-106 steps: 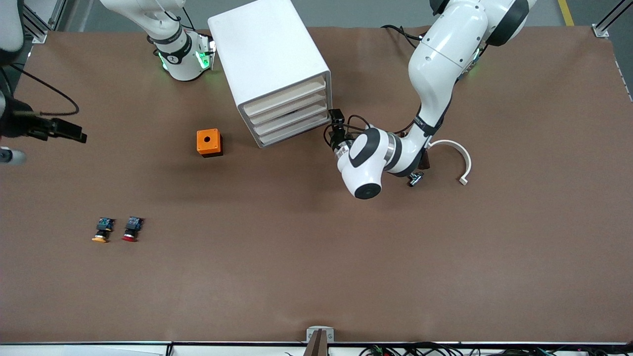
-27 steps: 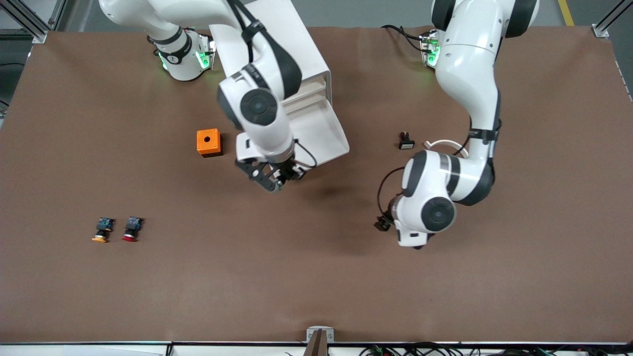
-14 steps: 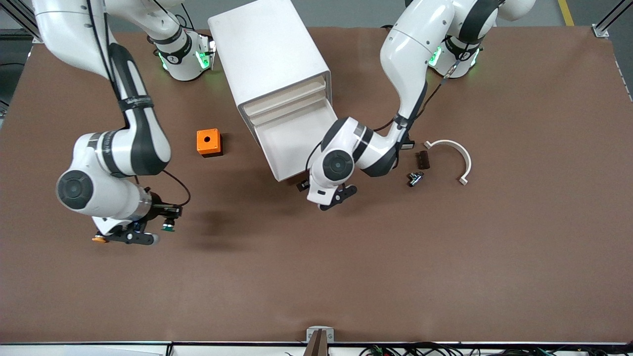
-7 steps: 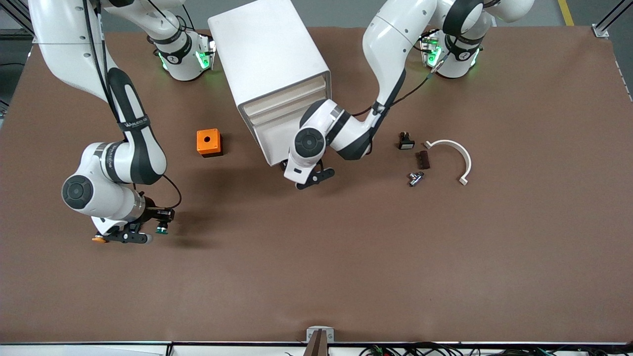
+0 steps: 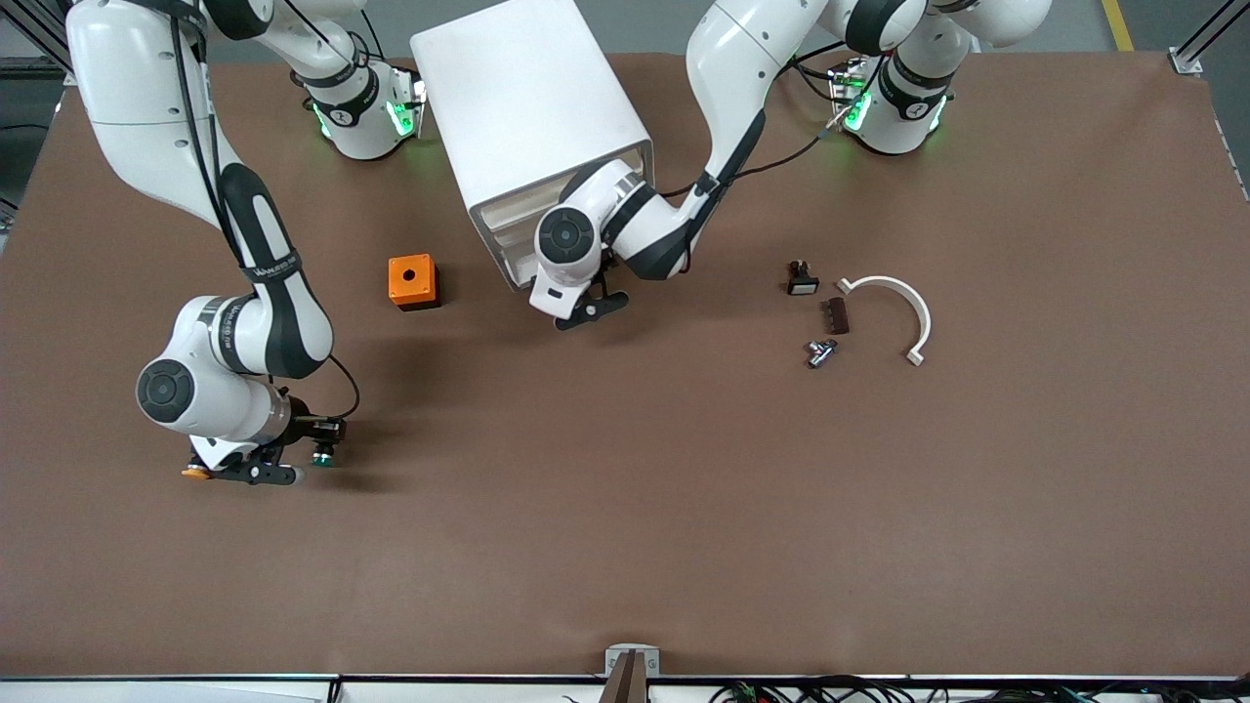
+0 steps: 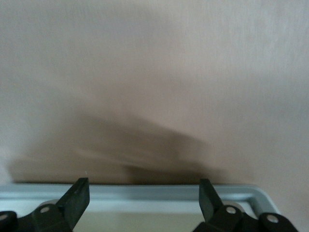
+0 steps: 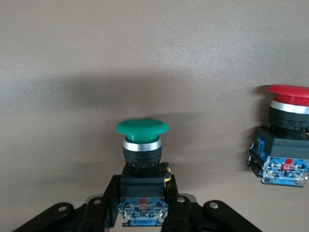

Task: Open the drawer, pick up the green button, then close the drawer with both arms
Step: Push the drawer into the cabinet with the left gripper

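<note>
The left pincer [image 6: 144, 200] stands with its two black fingers [image 6: 77, 199] spread wide apart, nothing between them; just beneath the fingertips runs the pale rim of the drawer [image 6: 145, 192], straight across and rounded at one corner; past that rim lies the bare brown desk [image 6: 154, 67], crossed by a broad, soft dark shadow near the rim.

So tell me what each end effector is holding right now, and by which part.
The right end effector grips the green button by its black-and-blue body, cap free. The left end effector is open at the drawer front, holding nothing.
</note>
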`<action>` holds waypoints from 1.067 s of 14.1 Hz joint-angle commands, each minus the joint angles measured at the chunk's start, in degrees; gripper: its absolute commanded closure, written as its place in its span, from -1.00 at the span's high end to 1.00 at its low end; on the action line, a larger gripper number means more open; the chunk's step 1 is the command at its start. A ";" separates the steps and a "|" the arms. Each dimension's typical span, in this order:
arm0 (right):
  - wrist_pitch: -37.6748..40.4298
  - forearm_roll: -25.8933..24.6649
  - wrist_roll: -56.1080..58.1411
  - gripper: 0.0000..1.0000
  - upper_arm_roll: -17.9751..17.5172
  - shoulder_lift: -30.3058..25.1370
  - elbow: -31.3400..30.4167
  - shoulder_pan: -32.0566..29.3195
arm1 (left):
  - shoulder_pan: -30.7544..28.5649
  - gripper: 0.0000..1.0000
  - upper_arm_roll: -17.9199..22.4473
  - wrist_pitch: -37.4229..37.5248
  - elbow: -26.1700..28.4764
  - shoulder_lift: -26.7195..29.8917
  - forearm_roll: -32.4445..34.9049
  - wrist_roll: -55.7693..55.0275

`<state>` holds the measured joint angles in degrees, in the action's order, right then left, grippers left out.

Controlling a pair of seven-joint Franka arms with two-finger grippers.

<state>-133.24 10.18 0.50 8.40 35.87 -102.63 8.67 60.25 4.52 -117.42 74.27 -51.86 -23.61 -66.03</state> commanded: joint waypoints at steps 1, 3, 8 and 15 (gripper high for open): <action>-0.44 1.42 1.96 -1.00 -1.10 0.34 1.55 -1.46 | 1.97 0.99 0.23 -0.53 1.49 1.33 0.41 -0.77; -1.41 1.51 1.96 -1.00 -1.10 1.21 2.34 -1.55 | 2.68 0.99 0.23 -0.44 1.58 1.33 0.41 -1.55; -2.73 1.59 1.87 -0.96 -1.10 1.92 2.26 -2.08 | 1.37 0.99 4.95 0.17 1.50 2.90 6.79 -3.75; -1.51 1.59 1.61 1.00 -1.10 1.66 3.74 -1.90 | -1.44 0.99 21.65 7.36 1.23 10.71 13.50 3.59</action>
<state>-135.97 10.44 0.90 8.30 37.35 -100.99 7.84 59.88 23.02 -113.31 74.01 -45.33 -11.36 -66.94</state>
